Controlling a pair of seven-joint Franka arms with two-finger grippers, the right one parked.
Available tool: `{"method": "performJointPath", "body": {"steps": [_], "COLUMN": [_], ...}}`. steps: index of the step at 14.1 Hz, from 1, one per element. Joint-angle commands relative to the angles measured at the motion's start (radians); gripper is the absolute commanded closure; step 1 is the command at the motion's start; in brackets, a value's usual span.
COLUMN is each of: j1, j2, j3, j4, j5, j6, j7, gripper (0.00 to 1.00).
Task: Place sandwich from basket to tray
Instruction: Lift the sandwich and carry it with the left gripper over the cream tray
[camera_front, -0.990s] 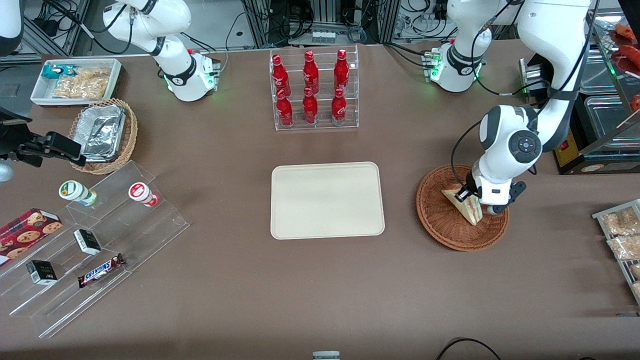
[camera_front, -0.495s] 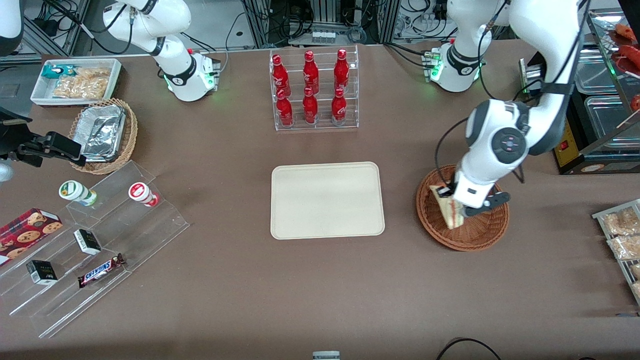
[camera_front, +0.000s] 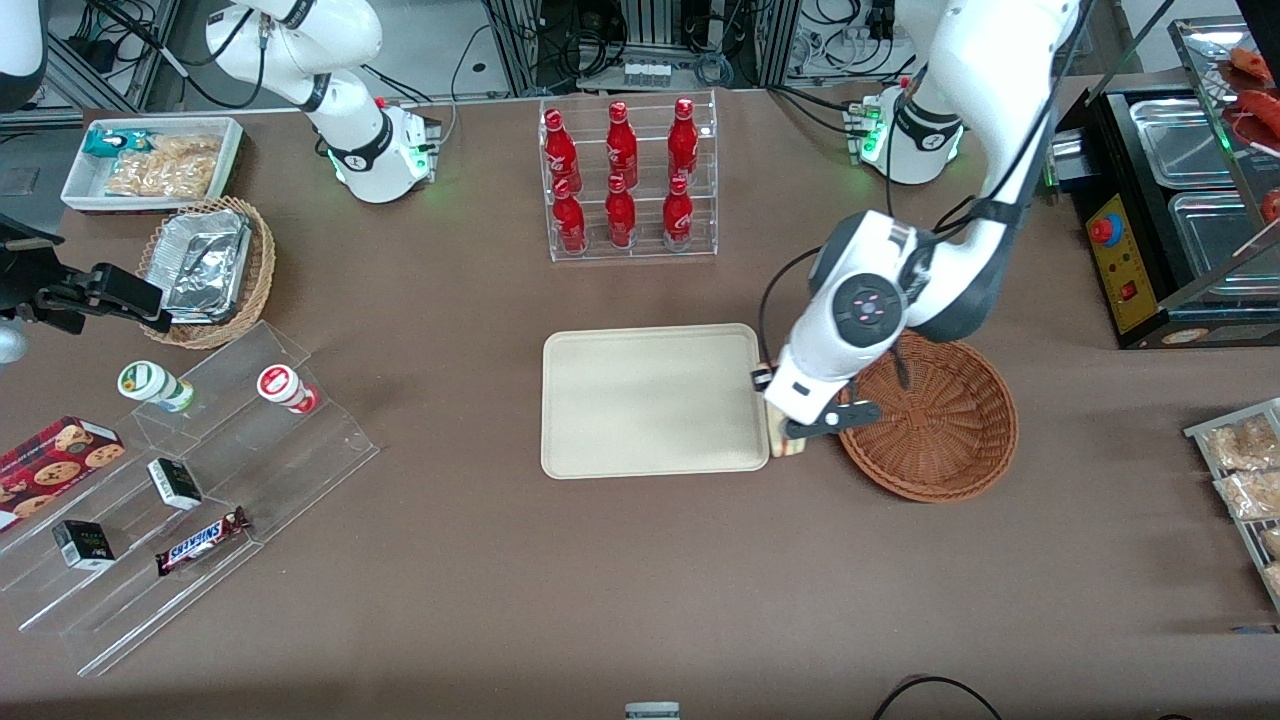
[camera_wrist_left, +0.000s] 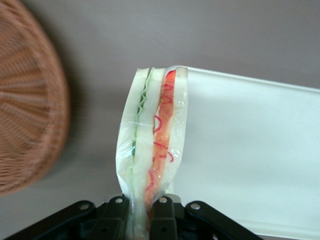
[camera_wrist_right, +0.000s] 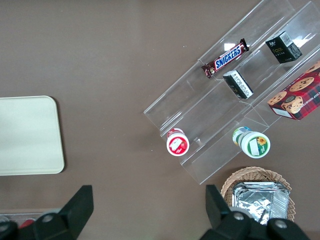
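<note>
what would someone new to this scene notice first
First, the gripper, shut on the sandwich and holding it in the air between the basket and the tray, right at the tray's edge. The basket now holds nothing, and so does the tray. Next, the clear rack of red bottles, farther from the front camera than the tray.

Only "SNICKERS" reads, on the chocolate bar (camera_wrist_right: 225, 58) (on the clear stand (camera_wrist_right: 220, 100)).
</note>
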Motion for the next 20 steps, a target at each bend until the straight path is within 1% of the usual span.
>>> {"method": "performJointPath", "body": {"steps": [1, 3, 6, 9, 13, 17, 18, 19, 20], "j1": [-0.105, -0.179, -0.232, -0.280, -0.291, -0.302, -0.302, -0.302, -0.300], "j2": [0.101, 0.170, 0.202, 0.242, 0.267, 0.287, 0.290, 0.290, 0.288], "j3": [0.011, 0.015, 0.014, 0.015, 0.014, 0.015, 0.017, 0.017, 0.017], "j4": [0.123, 0.206, 0.220, 0.241, 0.252, 0.252, 0.254, 0.255, 0.255], "j5": [-0.003, 0.013, 0.078, 0.087, 0.086, 0.089, 0.089, 0.090, 0.090], "j6": [-0.030, -0.031, -0.013, 0.008, 0.027, 0.074, 0.077, 0.080, 0.082], "j7": [-0.067, -0.133, -0.199, -0.221, -0.251, -0.271, -0.272, -0.267, -0.267], "gripper": [0.90, 0.90, 0.91, 0.91, 0.90, 0.84, 0.79, 0.57, 0.01]}}
